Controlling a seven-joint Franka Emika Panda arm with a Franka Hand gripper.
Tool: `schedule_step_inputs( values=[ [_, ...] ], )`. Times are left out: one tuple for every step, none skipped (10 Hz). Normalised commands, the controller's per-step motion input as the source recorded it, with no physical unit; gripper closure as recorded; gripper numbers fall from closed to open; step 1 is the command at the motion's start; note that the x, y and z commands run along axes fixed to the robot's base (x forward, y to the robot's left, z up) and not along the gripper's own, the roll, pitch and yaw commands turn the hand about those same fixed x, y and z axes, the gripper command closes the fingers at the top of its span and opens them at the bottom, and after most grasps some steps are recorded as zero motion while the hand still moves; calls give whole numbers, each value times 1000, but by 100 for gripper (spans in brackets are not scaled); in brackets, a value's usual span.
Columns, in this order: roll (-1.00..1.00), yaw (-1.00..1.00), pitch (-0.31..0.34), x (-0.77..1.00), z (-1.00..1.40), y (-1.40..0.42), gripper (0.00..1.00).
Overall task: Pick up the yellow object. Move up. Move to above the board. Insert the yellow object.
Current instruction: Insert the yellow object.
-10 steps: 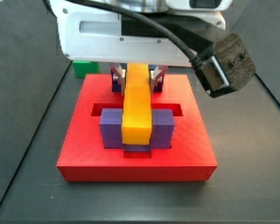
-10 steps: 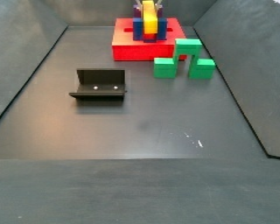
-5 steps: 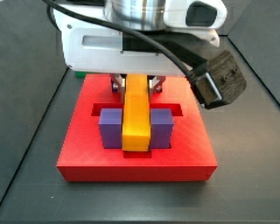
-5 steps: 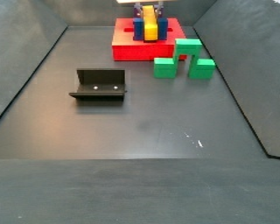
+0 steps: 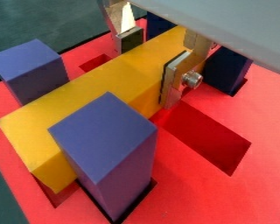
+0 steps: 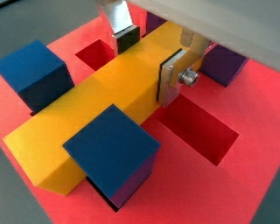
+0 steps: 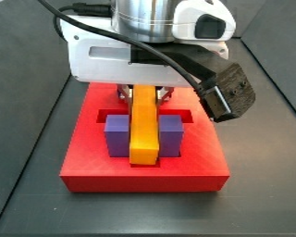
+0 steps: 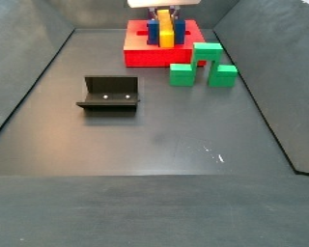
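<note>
The yellow object (image 5: 95, 105) is a long yellow-orange bar lying between the purple-blue posts (image 5: 101, 144) on the red board (image 5: 224, 184). It also shows in a wrist view (image 6: 101, 105) and in both side views (image 7: 143, 125) (image 8: 164, 32). The gripper (image 5: 152, 66) is shut on the bar's far half, with a dark pad on each long side, as the wrist view (image 6: 150, 61) also shows. In a side view the gripper (image 7: 143, 93) hangs low over the board (image 7: 144, 171), and the bar sits between the front posts (image 7: 116, 134).
Green stepped blocks (image 8: 203, 66) stand on the floor just in front of the board (image 8: 144, 55). The fixture (image 8: 109, 94) stands on the dark floor to the left. Dark walls ring the floor.
The gripper has come down with the yellow bar. The bar, tilted at first, now lies lower and level between the posts.
</note>
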Motion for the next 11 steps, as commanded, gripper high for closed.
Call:
schedule_step_inputs(
  values=[
    [0, 0, -19, 0, -154, -11, 100],
    [24, 0, -19, 0, -157, -37, 100],
    [36, 0, -14, 0, -149, -43, 100],
    [37, 0, -14, 0, -126, -29, 100],
    [19, 23, -14, 0, -77, -26, 100],
    [0, 6, -23, -71, -71, 0, 100],
    [0, 0, -16, -174, -49, 0, 100],
    [0, 0, -9, -40, -37, 0, 100],
    [19, 0, -4, 0, -29, 0, 100],
    [36, 0, 0, 0, 0, 0, 100],
    [29, -97, 0, -100, -6, 11, 100]
  ],
)
